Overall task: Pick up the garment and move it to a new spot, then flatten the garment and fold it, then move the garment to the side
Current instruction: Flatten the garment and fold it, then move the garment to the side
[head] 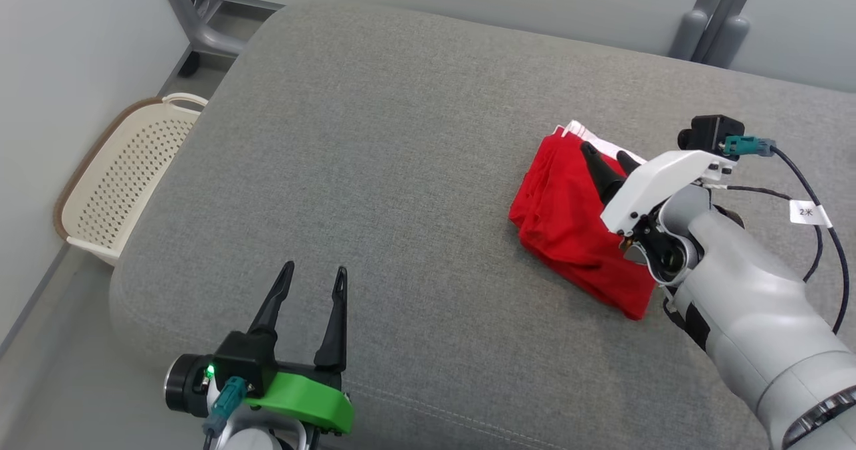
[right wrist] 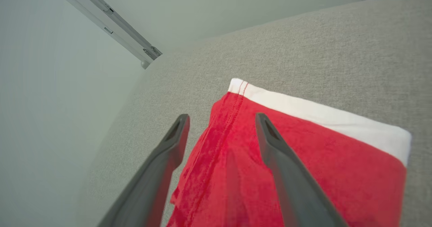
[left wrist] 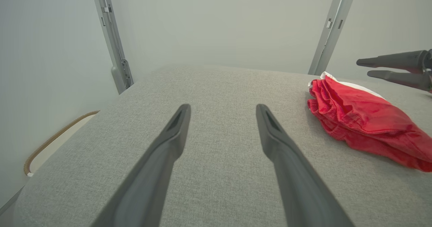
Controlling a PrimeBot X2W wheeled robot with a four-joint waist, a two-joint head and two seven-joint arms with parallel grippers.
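In the head view, the folded red garment (head: 562, 216) is lying on the right part of the grey cushion (head: 401, 169). The right gripper (head: 604, 152) is hanging over its far end with fingers parted, gripping nothing. Any pull-away risks a fingertip catching the top layer and dragging the fold open. The right forearm is reaching in from the lower right, wrist angling up and leftward. The left gripper (head: 315, 269) is waiting at the near left, spread wide and empty, well apart from the cloth. In the left wrist view, the left gripper (left wrist: 221, 109) is pointing across bare cushion, while the garment (left wrist: 357, 119) is sitting in loose, bulging layers that could slump if nudged; the right gripper (left wrist: 363, 68) is hovering just above it. In the right wrist view, the right gripper (right wrist: 221, 117) is straddling the garment's (right wrist: 320, 159) stitched edge near its white band (right wrist: 320, 115); whether a tip is touching cloth cannot be told.
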